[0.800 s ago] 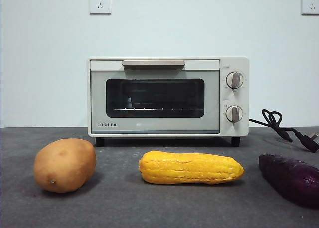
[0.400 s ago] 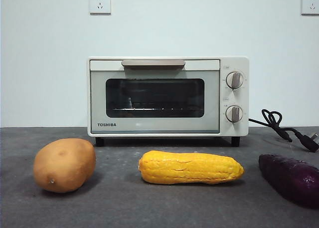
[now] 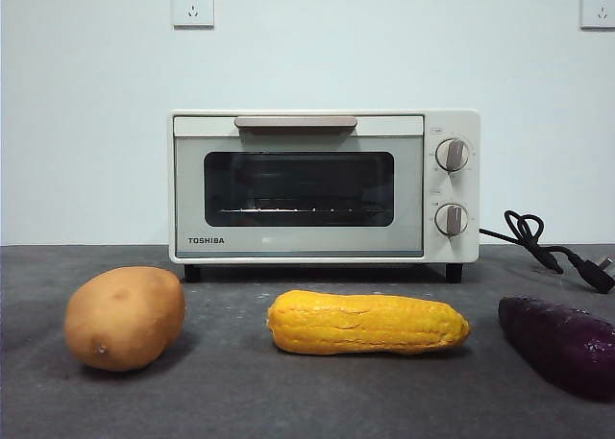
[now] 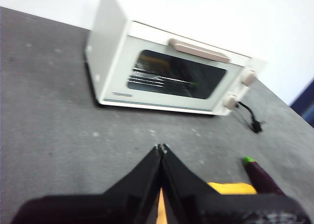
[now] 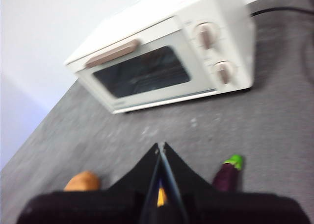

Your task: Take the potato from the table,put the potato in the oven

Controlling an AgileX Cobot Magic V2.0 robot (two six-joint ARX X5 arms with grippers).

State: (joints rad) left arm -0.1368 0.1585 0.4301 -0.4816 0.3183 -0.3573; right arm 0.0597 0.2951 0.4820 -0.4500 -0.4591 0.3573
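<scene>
The tan-brown potato (image 3: 125, 317) lies on the dark grey table (image 3: 231, 391) at the front left, and a sliver of the potato (image 5: 82, 181) shows in the right wrist view. Behind it stands the cream-white oven (image 3: 325, 186) with its glass door closed; the oven (image 4: 171, 74) also shows in the left wrist view, and the oven (image 5: 162, 62) in the right wrist view. My left gripper (image 4: 161, 148) is shut and empty, raised above the table. My right gripper (image 5: 161, 146) is likewise shut and empty, held high. Neither arm appears in the front view.
A yellow corn cob (image 3: 368, 323) lies in the middle in front of the oven. A dark purple eggplant rests at the front right. The oven's black cord (image 3: 548, 247) trails off to the right.
</scene>
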